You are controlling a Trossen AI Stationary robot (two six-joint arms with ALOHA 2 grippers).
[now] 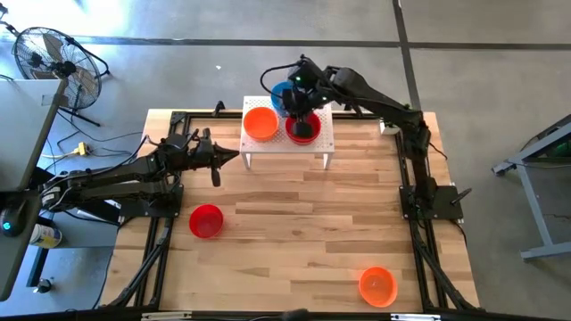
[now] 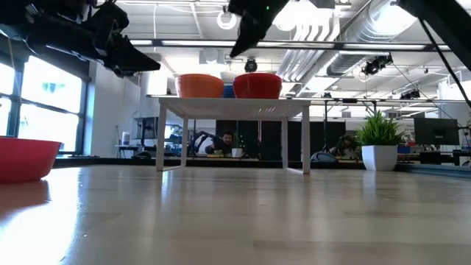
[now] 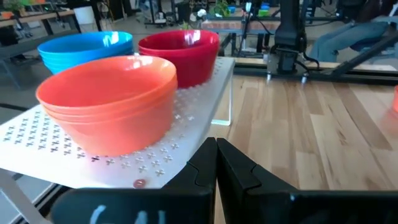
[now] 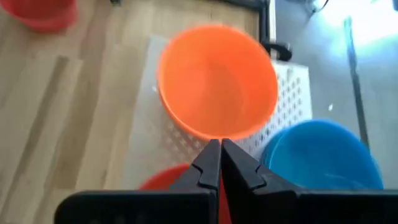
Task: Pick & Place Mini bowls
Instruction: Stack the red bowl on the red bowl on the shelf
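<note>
A white perforated stand (image 1: 285,143) stands at the table's far middle. On it rest stacked orange bowls (image 1: 261,123), stacked blue bowls (image 1: 282,92) and a red bowl (image 1: 305,134). My right gripper (image 1: 302,111) is shut and empty, hovering above the stand over the red bowl; the low view shows the right gripper (image 2: 237,50) clear above the bowl rims. My left gripper (image 1: 225,159) is shut and empty, in the air left of the stand and pointing at it. A red bowl (image 1: 206,220) and an orange bowl (image 1: 377,285) sit on the table.
The loose red bowl sits near the left arm, at the left. The loose orange bowl sits near the front right edge. A small green plant (image 2: 379,140) in a white pot shows at the right in the low view. A person sits in the room behind the stand.
</note>
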